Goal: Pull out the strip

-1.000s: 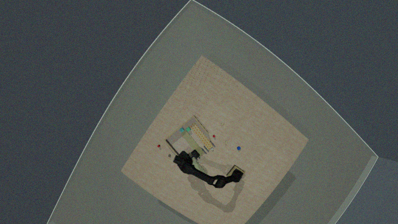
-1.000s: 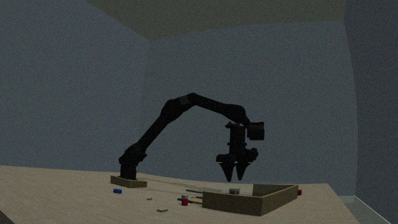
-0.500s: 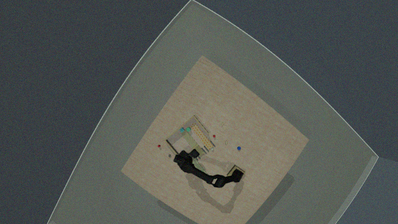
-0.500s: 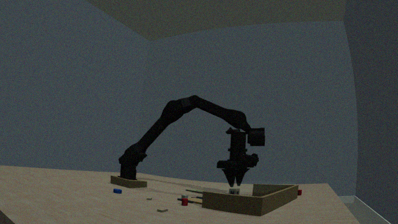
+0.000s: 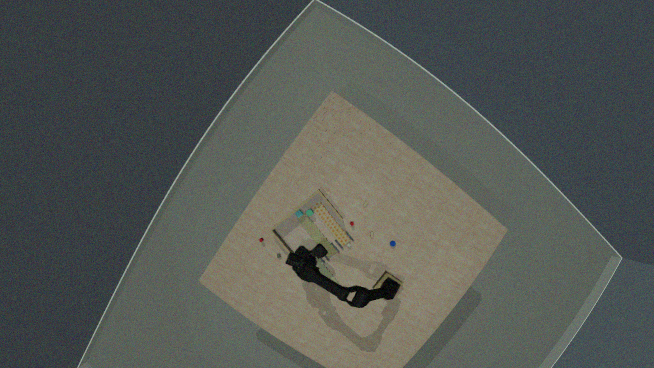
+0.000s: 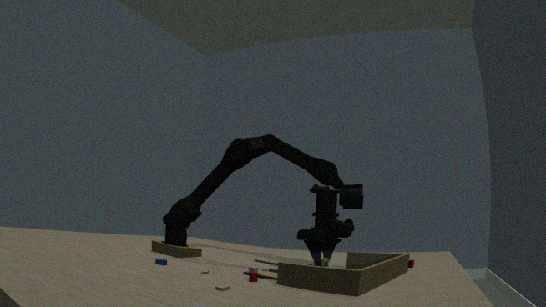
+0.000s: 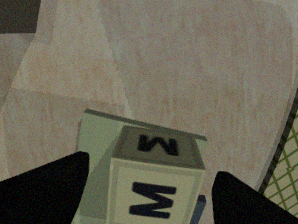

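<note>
The labelled cube (image 7: 156, 199) is pale with a dark "M" on its faces. In the wrist view it stands on the end of a pale green strip (image 7: 93, 163) (image 5: 314, 231). My gripper (image 7: 152, 173) (image 6: 321, 260) is down inside the low wooden frame (image 6: 317, 277), with one dark finger on each side of the cube. It is open, and a small gap shows between each fingertip and the cube. In the exterior view the frame wall hides all but the top of the cube, and in the top view the arm covers it.
A cross-hatched strip (image 7: 286, 176) (image 5: 330, 222) lies to the right of the green one. Two teal cubes (image 5: 299, 213) (image 5: 309, 212) sit at the frame's far end. Small red blocks (image 5: 351, 223) (image 5: 261, 240) (image 6: 253, 276) and a blue one (image 5: 392, 243) (image 6: 161, 261) lie on the table.
</note>
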